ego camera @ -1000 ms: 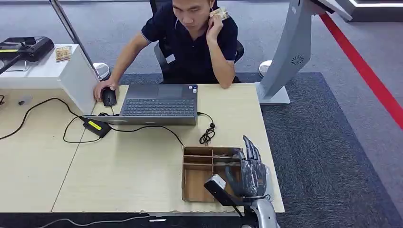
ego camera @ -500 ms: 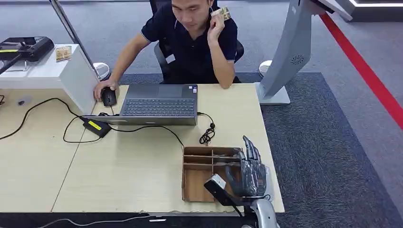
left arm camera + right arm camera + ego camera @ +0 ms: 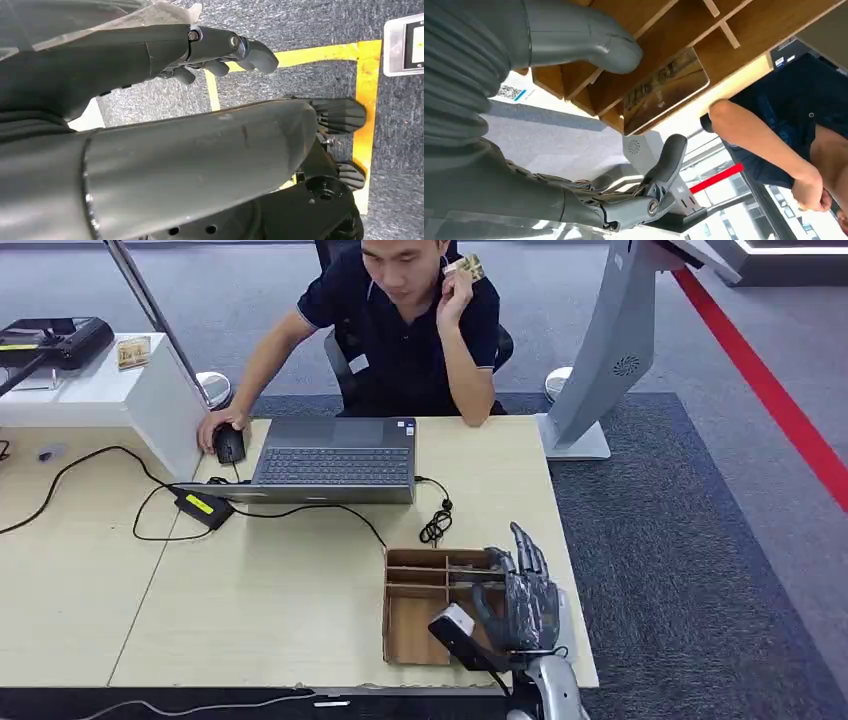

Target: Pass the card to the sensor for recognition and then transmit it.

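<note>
slightly raised right robot hand (image 3: 527, 602) over divided tray (image 3: 418, 610)

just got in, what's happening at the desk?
The robot's right hand hangs over the divided cardboard tray at the table's near edge, fingers apart, holding nothing. The right wrist view shows a card lying in the tray, not yet picked up. The left hand hangs down over the carpet. A person across the table sits at a laptop, one hand on a mouse, holding another card up.
</note>
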